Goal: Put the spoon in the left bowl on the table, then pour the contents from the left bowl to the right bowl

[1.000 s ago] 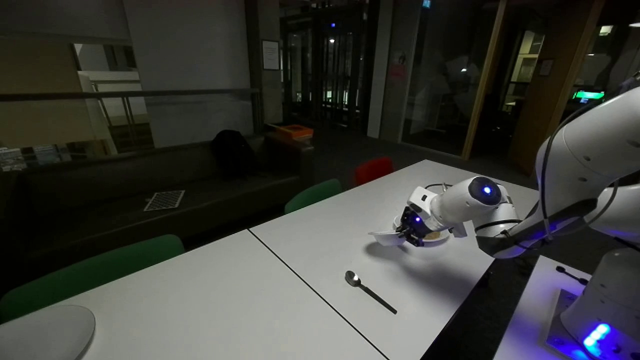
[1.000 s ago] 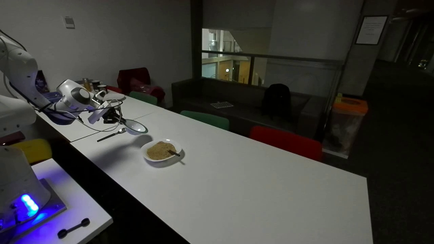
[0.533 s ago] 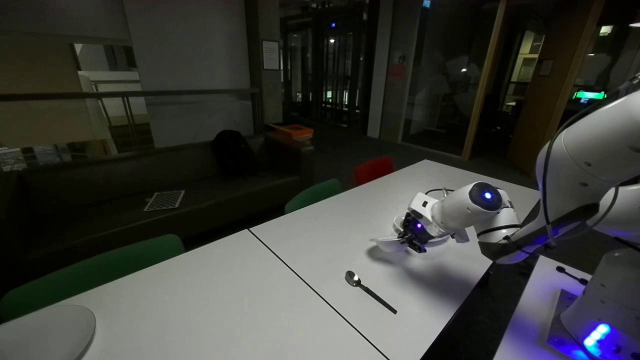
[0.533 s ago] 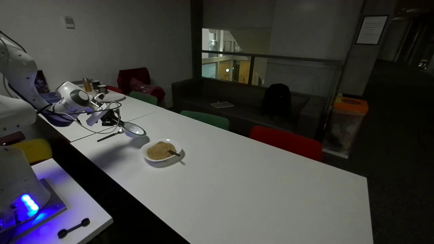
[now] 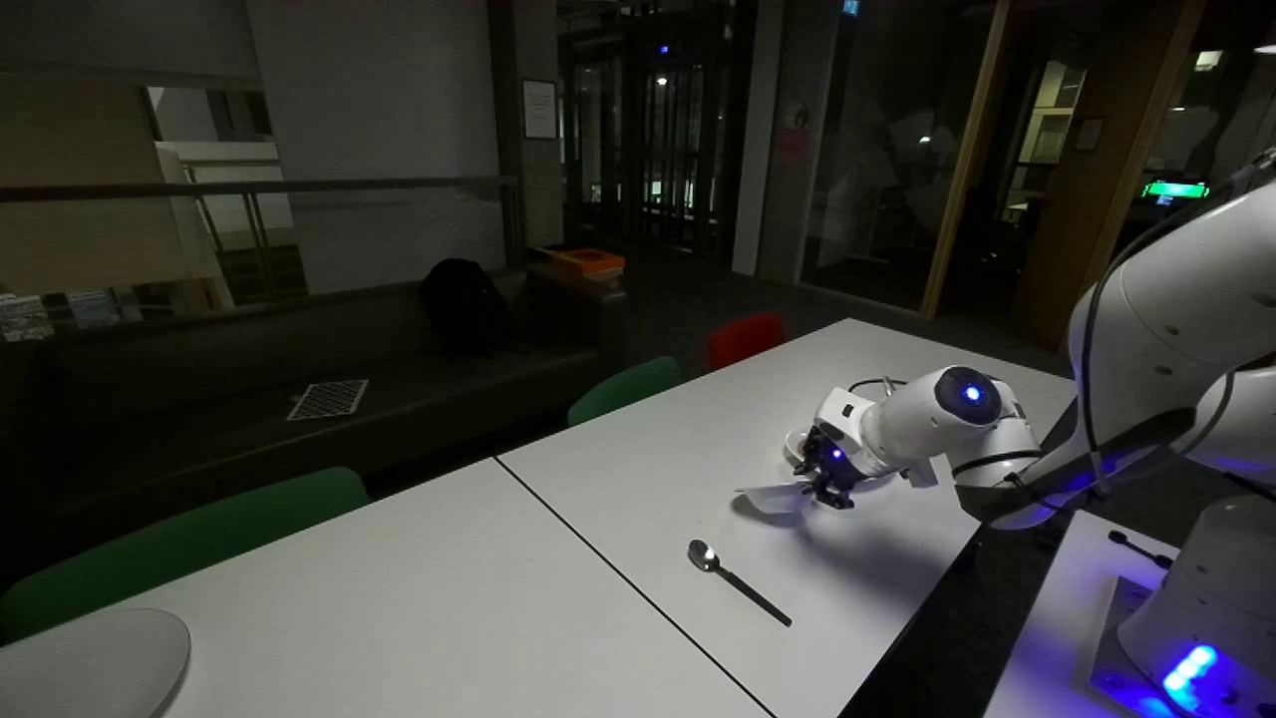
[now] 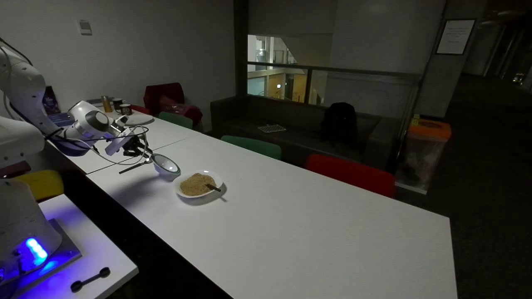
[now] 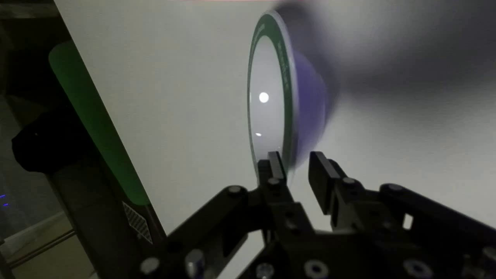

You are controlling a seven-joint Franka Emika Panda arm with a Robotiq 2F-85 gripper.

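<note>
The right bowl (image 6: 176, 186) stands upright on the table (image 6: 311, 232), heaped with the tan contents (image 6: 193, 185), and the spoon (image 6: 213, 187) rests in them, its dark handle poking out over the rim. Just beside the right bowl is the left bowl (image 7: 288, 97), tilted, its pale inside showing; whether the two touch cannot be told, nor whether the left bowl bears on the table. In the wrist view small pale lettering runs along its green band, too blurred to read. The gripper (image 7: 295, 155) is at the left bowl's edge, near the right bowl, its fingers (image 7: 324, 179) parted by a narrow gap with that edge between them; a strip of table shows between the bowl and the outer finger, so the left bowl is not clamped, and whether the inner finger touches it cannot be told. Farther from the right bowl than the left bowl is, a shiny spoon (image 5: 743, 586) lies flat on the table. Well apart from the right bowl, a framed notice (image 6: 455, 36) hangs on a pillar (image 6: 447, 83), its print too small to read, and a green screen (image 5: 1176, 188) glows, likewise illegible
</note>
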